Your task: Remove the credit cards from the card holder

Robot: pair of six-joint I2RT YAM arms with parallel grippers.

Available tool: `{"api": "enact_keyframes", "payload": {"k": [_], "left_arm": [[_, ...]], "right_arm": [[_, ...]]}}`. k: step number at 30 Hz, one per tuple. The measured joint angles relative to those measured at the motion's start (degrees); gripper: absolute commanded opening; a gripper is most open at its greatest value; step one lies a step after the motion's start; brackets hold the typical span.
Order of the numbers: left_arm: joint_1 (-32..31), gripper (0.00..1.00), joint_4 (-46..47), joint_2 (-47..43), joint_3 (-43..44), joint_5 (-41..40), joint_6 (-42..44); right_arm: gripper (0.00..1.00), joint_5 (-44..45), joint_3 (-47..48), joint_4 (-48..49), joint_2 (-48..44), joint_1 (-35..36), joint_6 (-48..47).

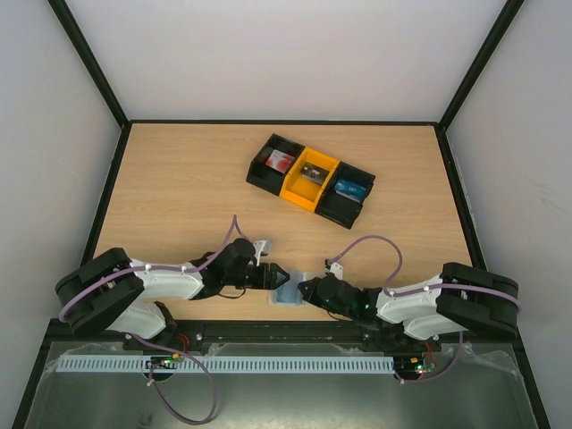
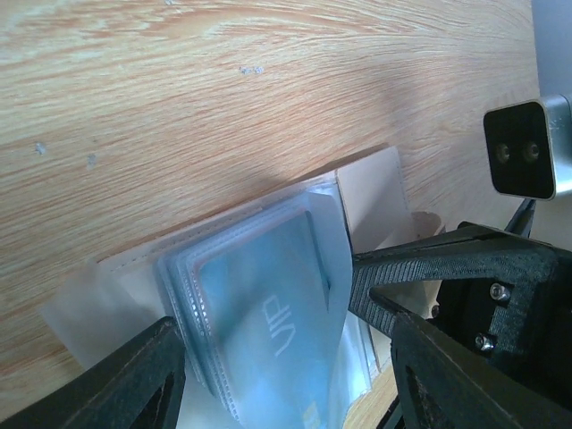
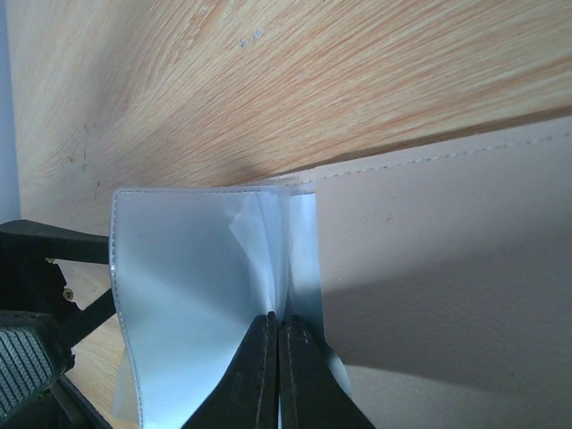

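Observation:
The card holder [image 1: 288, 293] lies near the table's front edge between both grippers. In the left wrist view it is a stack of translucent pale blue sleeves [image 2: 192, 295] with a beige cover flap [image 2: 371, 192]. A blue credit card [image 2: 268, 313] marked "VIP" sits in the top sleeve. My left gripper [image 2: 286, 340] is open, with its jaws on either side of the holder. My right gripper [image 3: 279, 326] is shut on a thin sleeve leaf [image 3: 192, 286] of the holder. Its fingertip [image 2: 384, 268] shows pinching the sleeve edge. In the top view the left gripper [image 1: 273, 275] and right gripper [image 1: 307, 288] meet at the holder.
A black-and-yellow three-compartment tray [image 1: 297, 189] stands at the back middle. It holds a red card [image 1: 281, 161], a dark card [image 1: 312, 174] and a blue card [image 1: 349, 189]. The right wrist camera [image 2: 527, 147] is close to my left fingers.

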Motion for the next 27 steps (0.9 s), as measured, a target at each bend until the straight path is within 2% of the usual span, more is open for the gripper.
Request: {"api": "enact_keyframes", "payload": {"k": [17,27], "left_arm": [[0.0,0.65,4.48,0.28,-0.11,3.67,-2.03],[0.0,0.64,5.09,-0.11,-0.11,5.2,-3.13]], "right_arm": [[0.03,0.02,0.0,0.85,0.63,0.02,0.02],[0.17,0.09,0.02,-0.07,-1.07,0.0,-1.31]]}}
